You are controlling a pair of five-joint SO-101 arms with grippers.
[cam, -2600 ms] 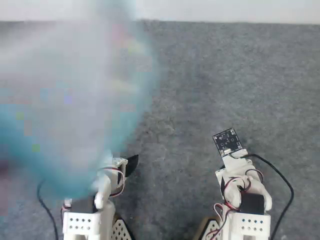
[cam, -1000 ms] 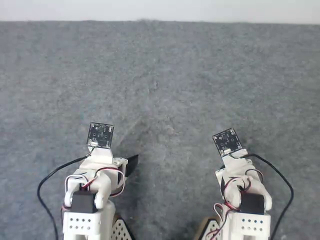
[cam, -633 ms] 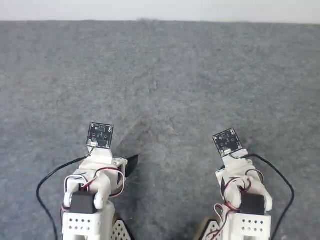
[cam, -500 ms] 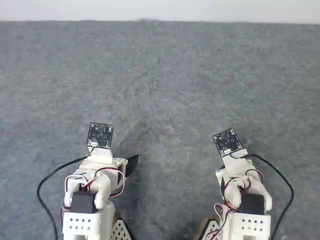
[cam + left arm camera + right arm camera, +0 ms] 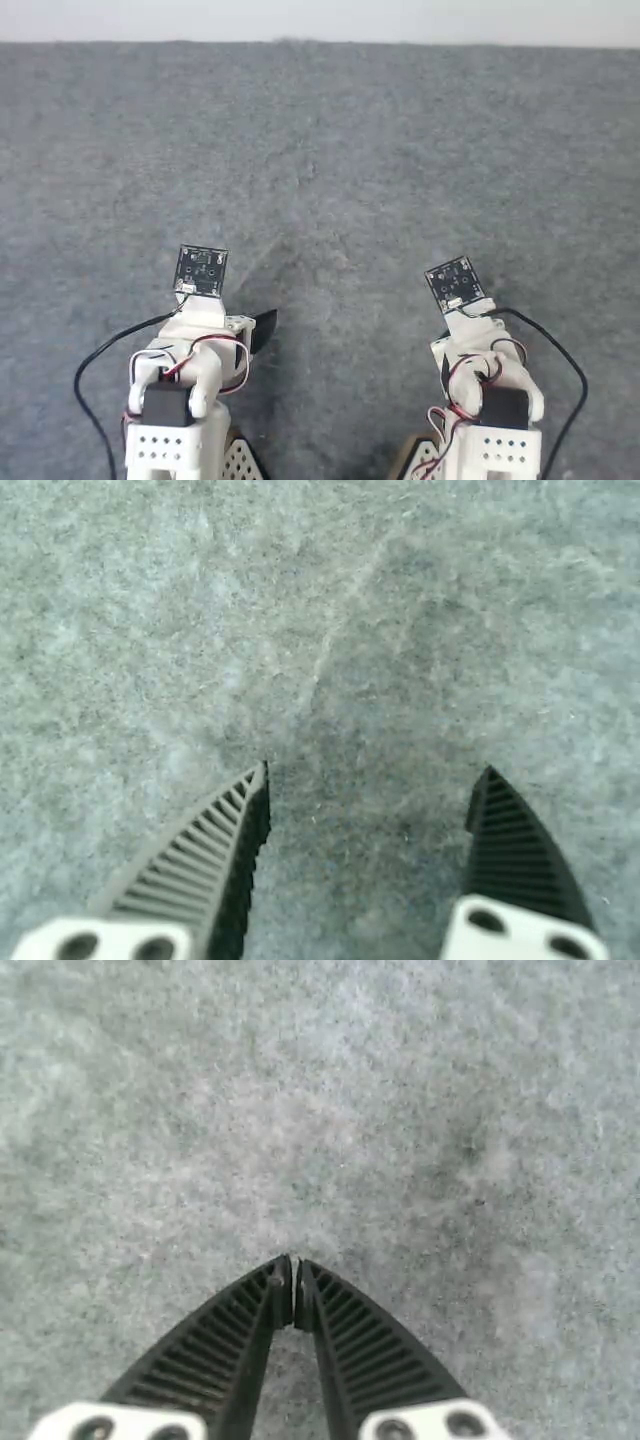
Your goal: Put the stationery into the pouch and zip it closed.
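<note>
At the near left of the grey felt mat [image 5: 330, 150], the left arm [image 5: 185, 385] is sitting folded over its base. Its wrist camera board [image 5: 201, 270] is facing up, and a black cable [image 5: 88, 395] is looping off its left side. The left gripper [image 5: 376, 771] is pointing down at the felt, its jaws standing wide apart and holding nothing. At the near right, the right arm [image 5: 485, 385] is sitting folded in the same way. The right gripper [image 5: 292, 1265] is hanging over the felt with its toothed jaws pressed together tip to tip, nothing between them. Where the pouch and the stationery are lying I cannot tell, so I am judging the task to be over or between runs, with the mat lying bare. With no pouch on the mat to reach for, both arms are just staying at rest. The right jaws are needing to part before gripping anything.
</note>
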